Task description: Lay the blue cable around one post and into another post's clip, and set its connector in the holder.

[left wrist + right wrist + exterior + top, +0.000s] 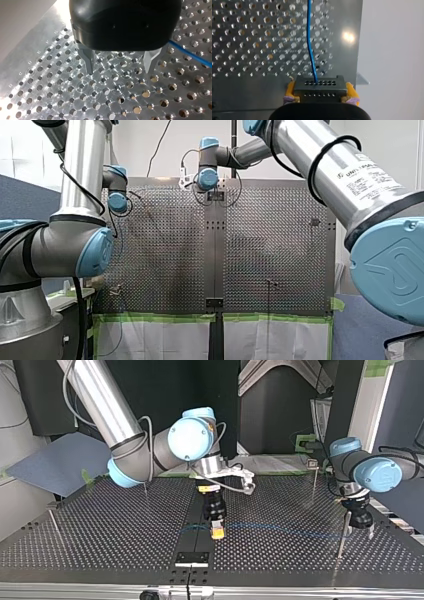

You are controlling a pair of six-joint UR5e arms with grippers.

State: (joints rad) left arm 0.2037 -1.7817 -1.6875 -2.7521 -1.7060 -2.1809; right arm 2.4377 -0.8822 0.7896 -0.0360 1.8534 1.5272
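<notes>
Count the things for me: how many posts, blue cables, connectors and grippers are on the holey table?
posts: 4
blue cable: 1
connector: 1
grippers: 2, my left gripper and my right gripper
Total: 8

Wide bare stretch of perforated table (110,530) between post (56,527) at top view's left and my right gripper (217,534), which blocks centre with connector (319,86). Blue cable (290,531) lies low across middle. Thin post (341,542) just beside my left gripper (359,531) (tight squeeze).
</notes>
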